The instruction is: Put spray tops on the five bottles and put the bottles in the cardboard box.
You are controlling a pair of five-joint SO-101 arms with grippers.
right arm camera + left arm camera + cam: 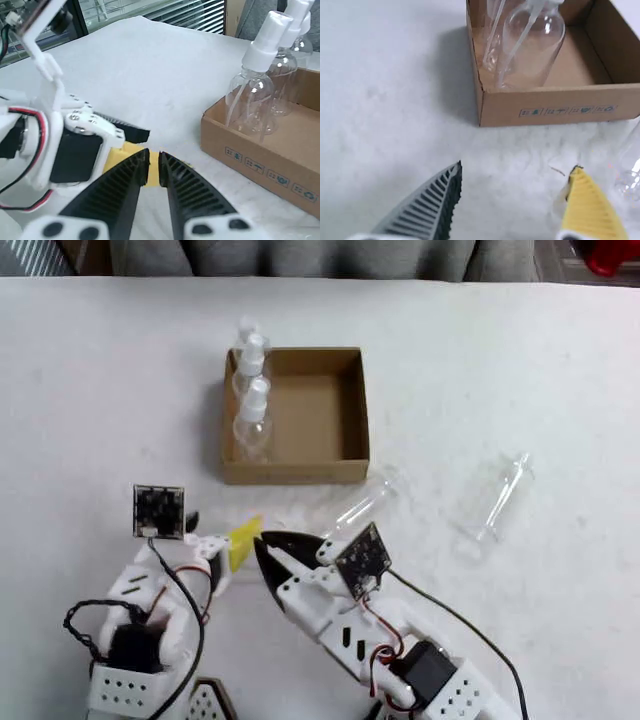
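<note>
The cardboard box (345, 470) stands mid-table. Three clear bottles with white spray tops (255, 418) stand along one inner wall; they also rise from the box in the right wrist view (252, 95) and in the left wrist view (532, 45). Two clear bottles without tops lie on the table beside the box, one close (365, 502), one farther out (495, 500). My left gripper (516, 169) is open just in front of the box, nothing between its grey and yellow fingers. My right gripper (153, 154), black, is shut and empty, its tips right beside the left gripper's yellow finger (245, 540).
White cloth covers the table (500, 360). The two arms' bases crowd the near edge, with cables looping by the left one (85, 625). The box's inner floor (315, 415) beside the standing bottles is bare. A window with blinds lies beyond the table in the right wrist view.
</note>
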